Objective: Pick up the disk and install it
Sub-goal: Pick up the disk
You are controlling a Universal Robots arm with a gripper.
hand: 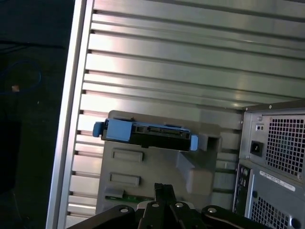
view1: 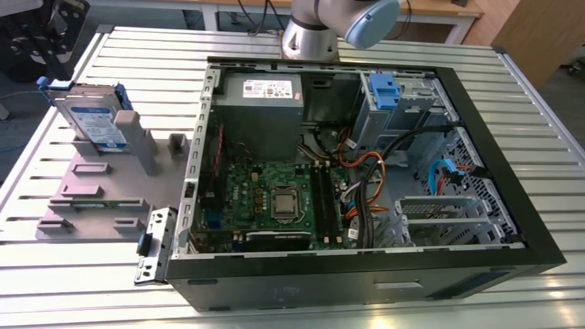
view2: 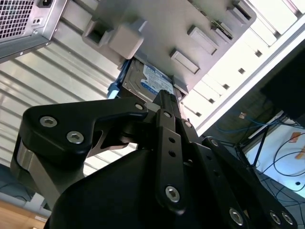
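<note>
The disk [view1: 96,123] stands on edge in a slot of the grey holder block [view1: 101,199], at the exterior view's left, beside the open computer case. It is a silver drive with a white-and-blue label in a blue carrier. My gripper [view1: 57,65] hangs just above and behind the disk's upper end, apart from it. In both wrist views the black fingers meet at their tips with nothing between them, shut [view2: 164,95] [hand: 163,187]. They point toward the disk [view2: 147,81], whose connector edge and blue carrier [hand: 147,133] show beyond the tips.
The open computer case [view1: 512,171] lies on the slatted aluminium table [view1: 137,55], with the motherboard [view1: 274,199], the grey power supply [view1: 260,103] and the drive cage with its blue latch [view1: 384,92] inside. The arm's base [view1: 311,34] stands behind the case. The table edge runs close to the holder [hand: 71,119].
</note>
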